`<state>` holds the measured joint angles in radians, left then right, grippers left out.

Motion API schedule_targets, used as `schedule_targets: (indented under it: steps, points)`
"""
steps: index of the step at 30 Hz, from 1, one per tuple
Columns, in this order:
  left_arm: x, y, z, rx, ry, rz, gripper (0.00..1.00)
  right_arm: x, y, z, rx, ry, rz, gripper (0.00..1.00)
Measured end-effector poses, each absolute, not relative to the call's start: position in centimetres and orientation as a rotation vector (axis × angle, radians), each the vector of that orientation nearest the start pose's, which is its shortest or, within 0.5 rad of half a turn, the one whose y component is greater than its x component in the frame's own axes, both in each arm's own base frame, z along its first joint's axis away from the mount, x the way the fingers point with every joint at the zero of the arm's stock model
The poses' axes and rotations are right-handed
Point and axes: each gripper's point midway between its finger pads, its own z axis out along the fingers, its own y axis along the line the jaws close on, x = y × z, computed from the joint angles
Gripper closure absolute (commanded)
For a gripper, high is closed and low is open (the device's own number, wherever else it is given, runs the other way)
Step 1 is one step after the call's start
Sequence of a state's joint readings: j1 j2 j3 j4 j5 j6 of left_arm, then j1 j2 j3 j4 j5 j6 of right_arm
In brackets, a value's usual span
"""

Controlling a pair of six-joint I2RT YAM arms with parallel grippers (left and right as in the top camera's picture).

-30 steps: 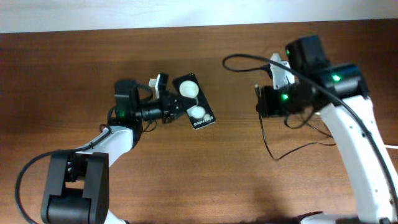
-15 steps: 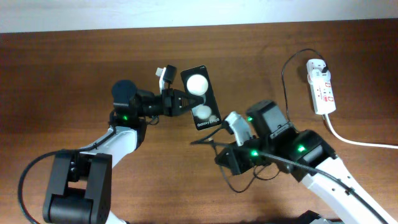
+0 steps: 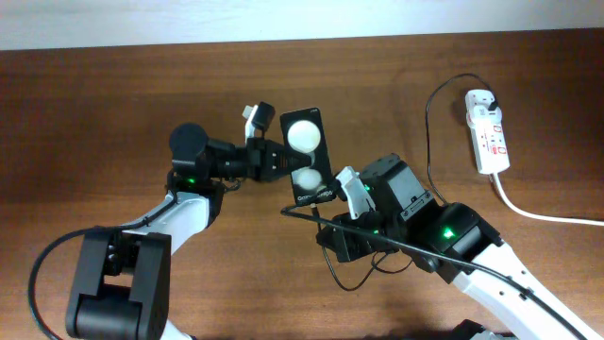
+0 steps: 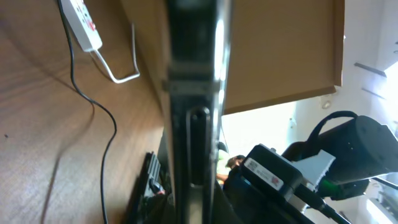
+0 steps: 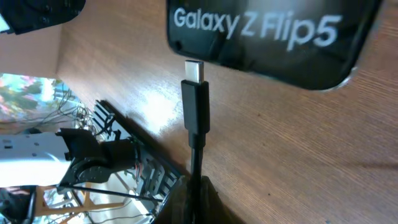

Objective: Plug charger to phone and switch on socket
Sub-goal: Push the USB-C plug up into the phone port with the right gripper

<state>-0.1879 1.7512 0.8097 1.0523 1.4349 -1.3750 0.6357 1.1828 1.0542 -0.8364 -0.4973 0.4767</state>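
Since the frame half a second earlier, the right gripper (image 3: 321, 219) is drawing closer to the phone (image 3: 309, 151) from 5 o'clock, and the phone is turning slightly more upright. The left gripper (image 3: 272, 159) is clamping the phone by its 9 o'clock edge near the middle of the tabletop (image 3: 94, 113). The right gripper is pinching the charger (image 3: 429, 123) just behind its connector tip (image 5: 194, 102), which is pointing at the phone's lettered end, near but apart. The socket (image 3: 488, 130) is lying at 2 o'clock, with the charger running to its 12 o'clock end.
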Motion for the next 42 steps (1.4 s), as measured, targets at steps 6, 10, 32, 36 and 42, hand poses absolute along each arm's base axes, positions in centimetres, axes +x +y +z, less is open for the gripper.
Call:
schedule_targets:
  steps: [6, 10, 32, 36, 42]
  points:
    - [31.9, -23.4, 22.1, 0.256, 2.122, -2.165, 1.00, 18.5, 24.3, 20.0, -0.302, 2.748, 1.075, 0.96]
    - [32.1, -23.4, 22.2, 0.210, 2.138, -2.181, 1.00, 18.4, 24.4, 20.1, -0.251, 2.768, 1.100, 0.96]
    - [32.6, -21.3, 23.1, 0.268, 2.077, -2.131, 1.00, 19.4, 25.0, 20.8, -0.243, 2.706, 1.120, 0.96]
    - [32.6, -21.3, 23.1, 0.265, 2.076, -2.131, 1.00, 19.3, 25.2, 21.0, -0.256, 2.700, 1.139, 0.96]
    - [32.6, -21.3, 23.1, 0.265, 2.076, -2.131, 1.00, 19.2, 25.2, 21.0, -0.260, 2.701, 1.146, 0.96]
